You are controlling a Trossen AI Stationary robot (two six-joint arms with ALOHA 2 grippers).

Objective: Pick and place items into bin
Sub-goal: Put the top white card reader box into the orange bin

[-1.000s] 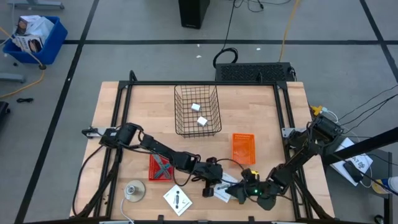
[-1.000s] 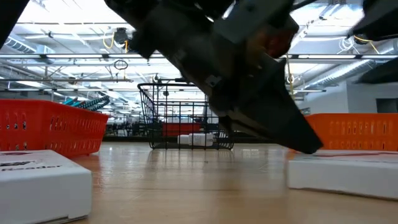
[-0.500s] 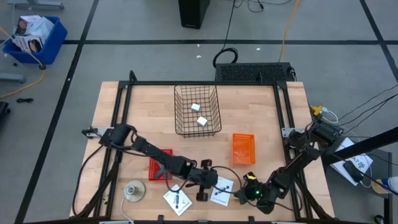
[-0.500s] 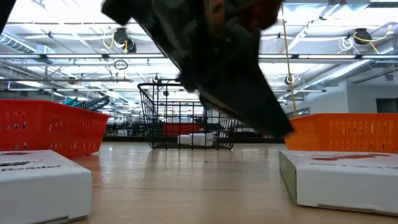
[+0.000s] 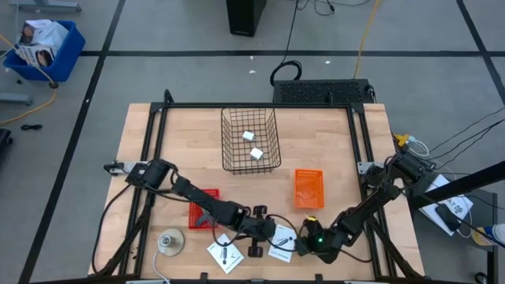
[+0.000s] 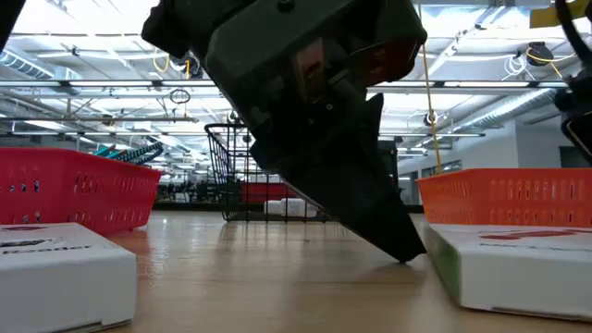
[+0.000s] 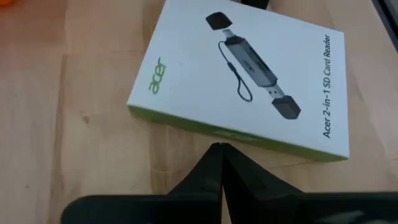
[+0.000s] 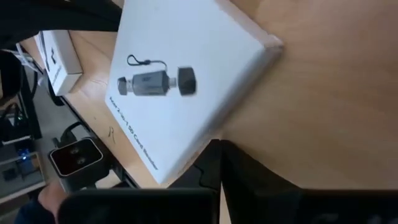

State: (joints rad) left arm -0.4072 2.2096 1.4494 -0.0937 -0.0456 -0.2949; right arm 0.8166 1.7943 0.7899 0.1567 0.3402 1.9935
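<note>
- Wood tabletop (image 5: 158,142) w/ black frame; far half mostly bare, stuff crowds the near edge.
- Counts: 1 wire bin (image 5: 250,140) w/ 2 white cubes (image 5: 251,145) inside; 2 trays, red tray (image 5: 207,207) + orange tray (image 5: 308,188); 2 white card-reader boxes, near box (image 5: 225,252) + mid box (image 5: 282,241); 1 grey disc (image 5: 170,242).
- Left gripper (image 5: 258,233) low at near edge, between the 2 boxes, tips closed together (left wrist view), nothing held, pointing at mid box's edge (image 7: 236,134).
- Right gripper (image 5: 304,246) just beside mid box's other side, fingers closed together, empty; box corner (image 8: 186,81) right ahead of tips.
- Room: little gap between the grippers, box wedged between them; near table edge close behind both.
- Vs 1 s ago: left gripper has pulled back toward the near-left; right gripper has come down and closed.
</note>
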